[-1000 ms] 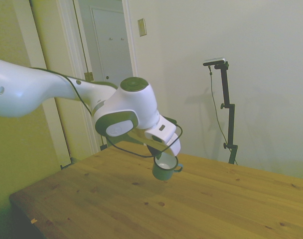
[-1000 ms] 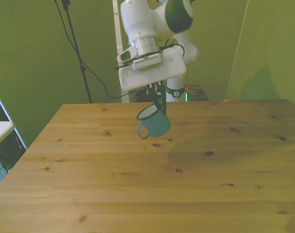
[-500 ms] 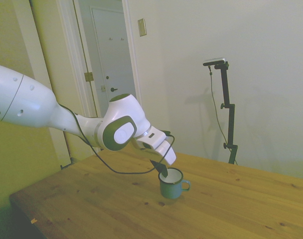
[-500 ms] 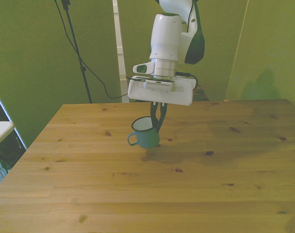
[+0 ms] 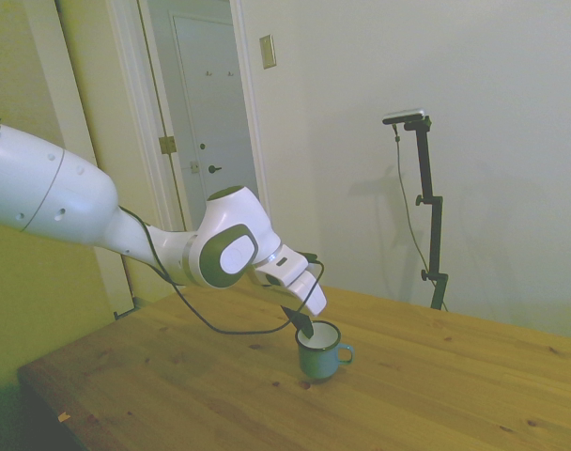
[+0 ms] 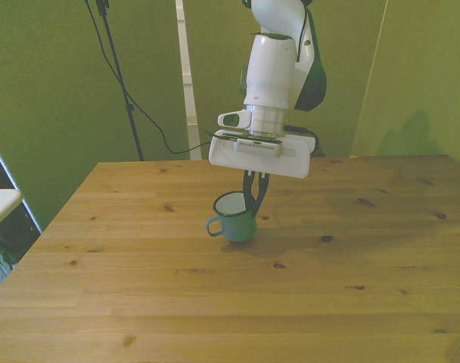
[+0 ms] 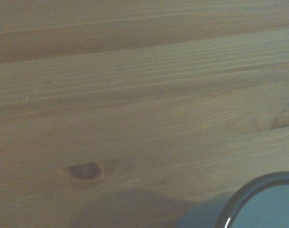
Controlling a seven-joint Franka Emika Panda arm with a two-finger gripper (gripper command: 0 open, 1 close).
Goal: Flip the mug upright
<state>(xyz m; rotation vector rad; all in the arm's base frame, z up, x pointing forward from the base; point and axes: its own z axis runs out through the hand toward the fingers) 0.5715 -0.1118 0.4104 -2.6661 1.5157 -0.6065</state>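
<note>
The teal-green enamel mug (image 6: 234,220) is held roughly upright just above the wooden table (image 6: 215,295), mouth up, white interior visible. It is over the far half of the tabletop, roughly midway across in the front view. In the side view the mug (image 5: 319,350) hangs from the gripper with the loop handle (image 5: 345,354) pointing away from the arm; in the front view the handle (image 6: 213,225) points to the front view's left. The wrist view shows only a segment of the dark rim (image 7: 258,190) with pale interior, next to bare wood grain and a dark knot (image 7: 85,170).

The gripper (image 6: 256,198) comes down from above, its dark fingers (image 6: 250,190) closed on the mug's wall at the rim on the front view's right side; one finger appears to be inside the mouth, the other outside. In the side view the gripper (image 5: 305,326) meets the rim on the arm's side. The white arm (image 5: 98,221) slopes down to the mug, a black cable (image 5: 210,324) looping under the wrist.
</note>
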